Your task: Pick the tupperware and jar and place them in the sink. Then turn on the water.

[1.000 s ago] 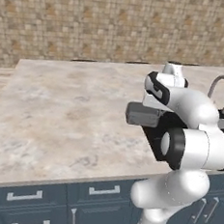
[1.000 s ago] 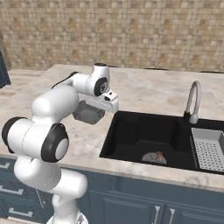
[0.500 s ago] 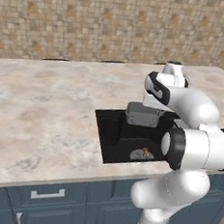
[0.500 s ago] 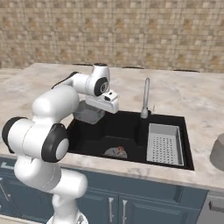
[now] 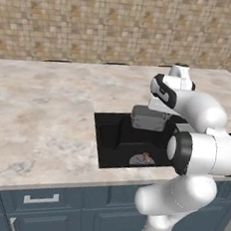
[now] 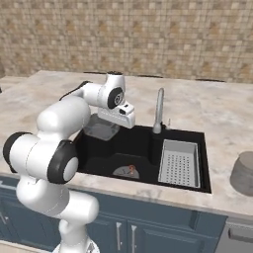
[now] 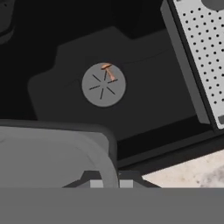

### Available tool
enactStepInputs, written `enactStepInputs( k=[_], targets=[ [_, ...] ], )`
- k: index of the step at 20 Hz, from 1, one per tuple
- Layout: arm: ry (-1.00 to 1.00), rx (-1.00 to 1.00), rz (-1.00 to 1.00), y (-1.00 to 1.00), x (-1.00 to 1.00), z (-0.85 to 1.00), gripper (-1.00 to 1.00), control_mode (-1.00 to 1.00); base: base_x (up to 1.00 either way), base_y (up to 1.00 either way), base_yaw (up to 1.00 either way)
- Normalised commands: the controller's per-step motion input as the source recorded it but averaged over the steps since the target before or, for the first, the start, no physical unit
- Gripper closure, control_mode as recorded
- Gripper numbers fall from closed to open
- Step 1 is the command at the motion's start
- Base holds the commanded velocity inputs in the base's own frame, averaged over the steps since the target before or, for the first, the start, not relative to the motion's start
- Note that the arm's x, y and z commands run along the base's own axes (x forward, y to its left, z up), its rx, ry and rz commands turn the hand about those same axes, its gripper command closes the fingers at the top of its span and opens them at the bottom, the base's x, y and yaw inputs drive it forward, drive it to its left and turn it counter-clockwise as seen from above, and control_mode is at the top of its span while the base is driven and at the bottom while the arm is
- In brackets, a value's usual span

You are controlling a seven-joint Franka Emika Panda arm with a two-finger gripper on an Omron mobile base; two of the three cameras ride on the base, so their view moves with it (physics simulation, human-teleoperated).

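Simulated kitchen, mid-task: tupperware (image 5: 148,118) hanging over the black sink (image 5: 110,142), clamped in the pincer (image 7: 111,183) at its rim, fingertips (image 7: 96,183) drawn together on the wall of the box. Grey, semi-translucent, rounded corners; seen in right base view (image 6: 100,129) just under the white hand, above the basin's left-rear part and not touching the floor of it. In hand view, box (image 7: 52,153) close up at lower left, round grey drain (image 7: 103,84) w/ small orange mark at its upper edge on the dark basin bottom. Grey perforated tray (image 6: 179,162) seated in the right part of the sink (image 6: 143,148); same tray (image 7: 202,48) at upper right of hand view. Curved silver tap (image 6: 158,109) upright at the back edge, betw. box and tray. Beige marbled worktop (image 5: 42,115) all round the basin, blue cabinet fronts (image 5: 44,203) beneath, tan tiled wall (image 5: 96,20) behind. Grey rounded vessel (image 6: 243,173) on the worktop (image 6: 217,113) at far right, well apart from the sink.
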Motion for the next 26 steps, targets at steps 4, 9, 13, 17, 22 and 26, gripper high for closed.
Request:
enactStepInputs(
  k=[4, 9, 13, 17, 22, 26],
  targets=[
    [0.0, 0.0, 0.0, 0.0, 0.0, 0.0, 1.0, 1.0, 0.32, -0.08, 0.12],
    [0.0, 0.0, 0.0, 0.0, 0.0, 0.0, 1.0, 1.0, 0.49, -0.04, 0.05],
    [0.0, 0.0, 0.0, 0.0, 0.0, 0.0, 1.0, 1.0, 0.78, -0.16, 0.01],
    [0.0, 0.0, 0.0, 0.0, 0.0, 0.0, 1.0, 1.0, 0.53, 0.0, 0.0],
    [0.0, 0.0, 0.0, 0.0, 0.0, 0.0, 1.0, 1.0, 0.15, 0.0, 0.0],
    [0.01, 0.0, 0.0, 0.0, 0.03, -0.11, 1.0, -1.0, 0.0, 0.0, 0.0]
  ],
)
